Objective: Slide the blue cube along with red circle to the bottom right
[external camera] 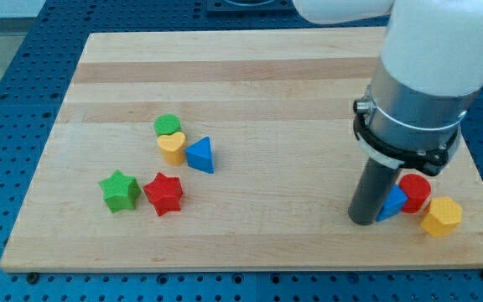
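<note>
The blue cube (393,204) lies near the board's bottom right, partly hidden behind my rod. The red circle (415,192) touches it on its right. My tip (363,221) rests on the board against the blue cube's left side. The yellow hexagon (441,216) sits just right of and below the red circle, touching or nearly touching it.
At the view's left lie a green circle (167,126), a yellow heart (171,147), a blue triangle (200,155), a red star (163,193) and a green star (119,190). The board's bottom edge (250,267) runs close below the tip.
</note>
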`<state>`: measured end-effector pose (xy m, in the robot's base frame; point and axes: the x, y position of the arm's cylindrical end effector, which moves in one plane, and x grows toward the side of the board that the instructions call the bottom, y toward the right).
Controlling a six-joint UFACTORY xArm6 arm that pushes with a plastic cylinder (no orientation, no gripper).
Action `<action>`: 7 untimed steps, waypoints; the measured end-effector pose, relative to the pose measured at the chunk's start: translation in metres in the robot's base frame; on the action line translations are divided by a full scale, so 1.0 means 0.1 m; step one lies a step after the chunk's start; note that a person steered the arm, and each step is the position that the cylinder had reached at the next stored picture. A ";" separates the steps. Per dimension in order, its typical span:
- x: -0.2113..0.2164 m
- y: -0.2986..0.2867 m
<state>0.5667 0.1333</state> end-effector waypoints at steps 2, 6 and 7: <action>-0.07 0.11; -0.12 0.15; -0.12 0.16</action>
<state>0.5545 0.1494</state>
